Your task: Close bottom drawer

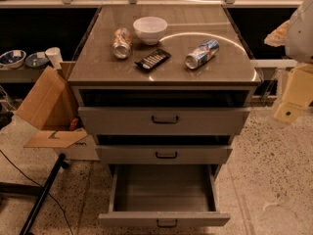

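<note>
bottom drawer [164,192] pulled far out, below the tabletop [98,62] front edge | step: press flat on the front panel beside the bar handle [167,223], push straight back, centred so it doesn't skew | tool [292,99] off the front-right corner, well apart; open | drawer front's lower edge and much of the tool cut off.

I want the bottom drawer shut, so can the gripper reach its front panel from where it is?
Probably yes. The gripper hangs to the right of the cabinet, apart from it. The bottom drawer is pulled far out, and nothing visible blocks its front panel.
</note>
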Motion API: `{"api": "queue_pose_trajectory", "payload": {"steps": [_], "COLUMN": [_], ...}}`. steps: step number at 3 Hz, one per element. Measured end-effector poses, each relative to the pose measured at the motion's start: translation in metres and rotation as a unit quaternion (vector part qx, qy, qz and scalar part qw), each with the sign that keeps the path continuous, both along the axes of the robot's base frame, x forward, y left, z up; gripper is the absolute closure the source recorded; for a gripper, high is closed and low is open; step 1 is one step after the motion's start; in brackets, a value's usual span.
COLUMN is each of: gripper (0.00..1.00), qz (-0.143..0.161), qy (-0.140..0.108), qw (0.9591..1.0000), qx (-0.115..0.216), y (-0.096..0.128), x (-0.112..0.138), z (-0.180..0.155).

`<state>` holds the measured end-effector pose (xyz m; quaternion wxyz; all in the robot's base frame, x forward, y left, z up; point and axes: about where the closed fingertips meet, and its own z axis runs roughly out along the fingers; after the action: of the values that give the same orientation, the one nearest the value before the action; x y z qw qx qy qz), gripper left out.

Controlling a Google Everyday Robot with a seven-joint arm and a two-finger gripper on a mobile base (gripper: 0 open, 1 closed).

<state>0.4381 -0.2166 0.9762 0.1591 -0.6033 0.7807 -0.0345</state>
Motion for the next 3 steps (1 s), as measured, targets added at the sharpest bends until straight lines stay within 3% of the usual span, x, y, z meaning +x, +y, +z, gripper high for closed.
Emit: {"api": "queue_pose_trajectory", "payload": {"steps": [1, 3], "gripper": [0.00, 0.00], "qz": [0.001, 0.030], "qy": [-0.003, 0.000], "qw": [1.0000, 0.9995], "qx": [0.000, 0.008], "y": [0.001, 0.019], "x": [-0.001, -0.033], "z": [0.001, -0.021]}}
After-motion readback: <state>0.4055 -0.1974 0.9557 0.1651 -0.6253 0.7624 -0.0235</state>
